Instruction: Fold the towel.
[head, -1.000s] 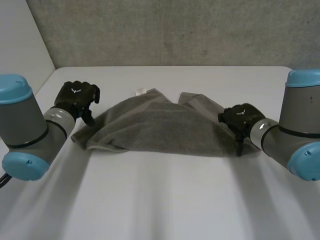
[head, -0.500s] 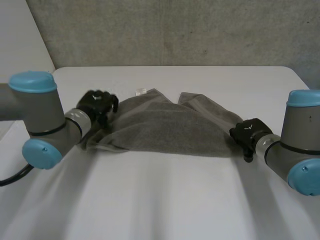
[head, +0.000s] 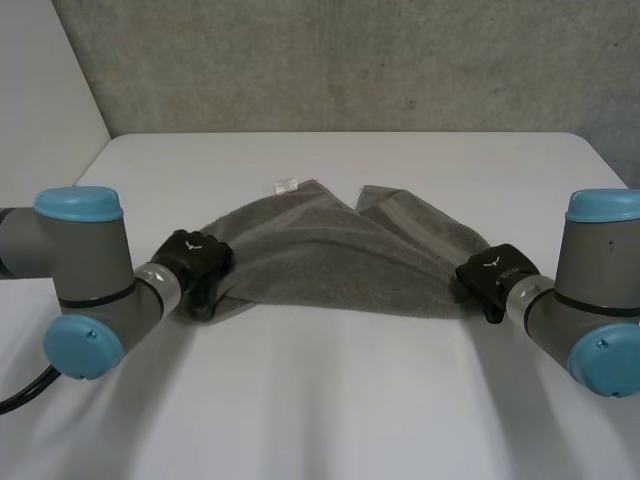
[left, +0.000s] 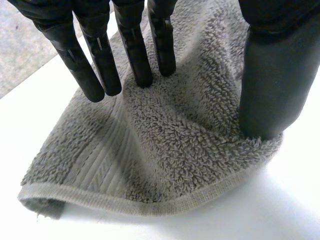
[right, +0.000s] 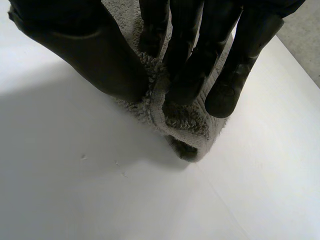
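A grey towel (head: 330, 255) lies crumpled across the middle of the white table, with a fold ridge running to its far edge. My left hand (head: 195, 262) is down on the towel's near left corner. In the left wrist view its straight fingers (left: 135, 55) rest their tips on the towel (left: 165, 165), and the thumb presses down apart from them. My right hand (head: 488, 273) is at the near right corner. In the right wrist view the right hand (right: 105, 60) has its thumb and fingers closed together, pinching the towel's hemmed corner (right: 192, 131).
A small white label (head: 286, 184) sticks out at the towel's far edge. The white table (head: 330, 400) stretches bare in front of the towel. A grey wall (head: 330, 60) stands behind the table's far edge, and both arms flank the towel.
My left hand has come in from beside the towel and settled on its left corner. My right hand has slid to the right corner and closed its fingers on it.
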